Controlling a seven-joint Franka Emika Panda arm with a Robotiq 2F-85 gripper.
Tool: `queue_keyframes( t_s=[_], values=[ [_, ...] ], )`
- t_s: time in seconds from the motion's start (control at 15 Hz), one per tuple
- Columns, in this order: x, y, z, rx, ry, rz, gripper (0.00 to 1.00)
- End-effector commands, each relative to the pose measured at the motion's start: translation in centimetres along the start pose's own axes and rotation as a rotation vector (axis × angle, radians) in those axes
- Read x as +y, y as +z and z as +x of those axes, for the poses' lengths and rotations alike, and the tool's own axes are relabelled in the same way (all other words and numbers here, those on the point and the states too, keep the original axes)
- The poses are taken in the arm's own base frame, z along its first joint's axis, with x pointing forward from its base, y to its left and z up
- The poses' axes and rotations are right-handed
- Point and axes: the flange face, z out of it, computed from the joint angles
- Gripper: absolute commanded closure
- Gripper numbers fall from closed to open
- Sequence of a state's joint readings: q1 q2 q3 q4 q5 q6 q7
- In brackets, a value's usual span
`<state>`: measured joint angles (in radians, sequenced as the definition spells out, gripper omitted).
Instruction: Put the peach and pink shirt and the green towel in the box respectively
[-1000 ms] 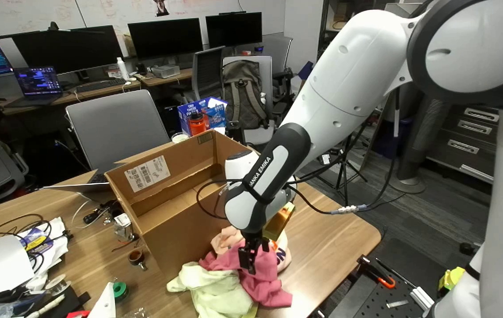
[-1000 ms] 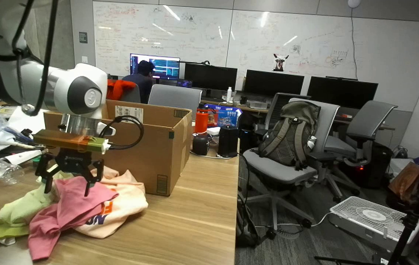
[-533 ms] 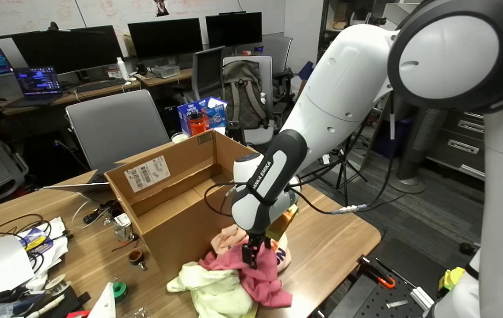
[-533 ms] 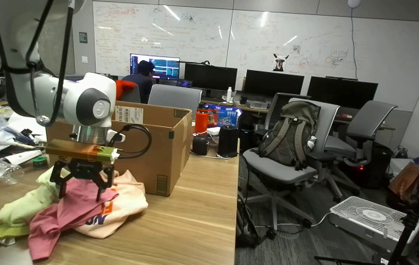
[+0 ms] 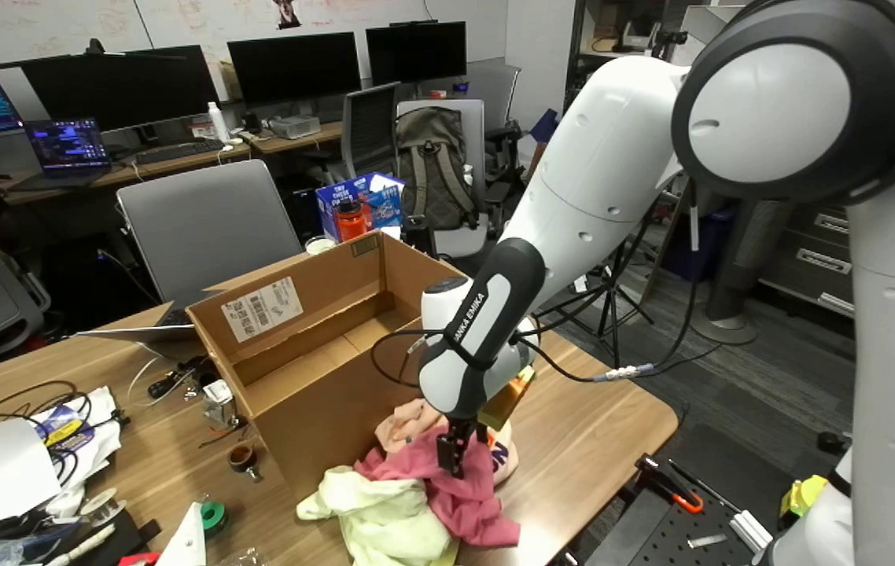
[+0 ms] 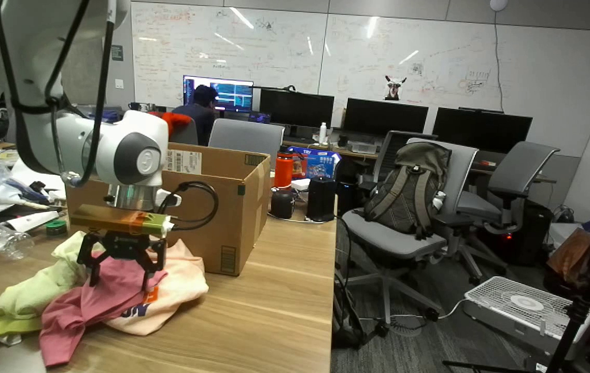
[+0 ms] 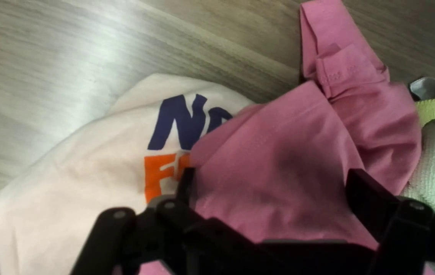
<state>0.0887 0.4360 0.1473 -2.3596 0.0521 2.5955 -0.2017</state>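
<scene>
The peach and pink shirt (image 6: 67,316) lies crumpled on the table against the box's near wall, its pink part heaped over the peach part. Beside it is the green towel (image 5: 384,511), whose edge also shows at the right of the wrist view. The brown cardboard box (image 6: 222,228) stands upright with its top open; its visible inside holds no cloth. My gripper (image 7: 273,175) points down over the shirt's pink part, open, one finger at each side of a pink fold. Whether the fingertips touch the fabric, I cannot tell.
Papers, cables and tools clutter the table (image 6: 274,311) on the box's far side from its free edge. An orange bottle (image 6: 283,171) and a black speaker-like object (image 6: 321,199) stand behind the box. A clear plastic bottle (image 6: 2,241) lies near the towel.
My gripper has sunk lower and shifted rightward in both exterior views, its fingers coming down over the pink fabric. It has stayed open; shirt, towel and box look unmoved.
</scene>
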Motion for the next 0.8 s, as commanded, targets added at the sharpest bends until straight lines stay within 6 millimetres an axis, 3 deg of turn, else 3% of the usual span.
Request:
queue_keyframes(
  t_s=[0.0, 0.47, 0.6, 0.73],
  values=[
    [0.5, 0.5, 0.4, -0.005, 0.004, -0.021, 0.0],
    [1.1, 2.4, -0.3, -0.052, 0.012, -0.043, 0.0],
    [1.0, 2.4, -0.3, -0.053, 0.01, -0.042, 0.26],
    [0.8, 2.1, -0.2, -0.049, 0.006, -0.04, 0.42]
  ],
)
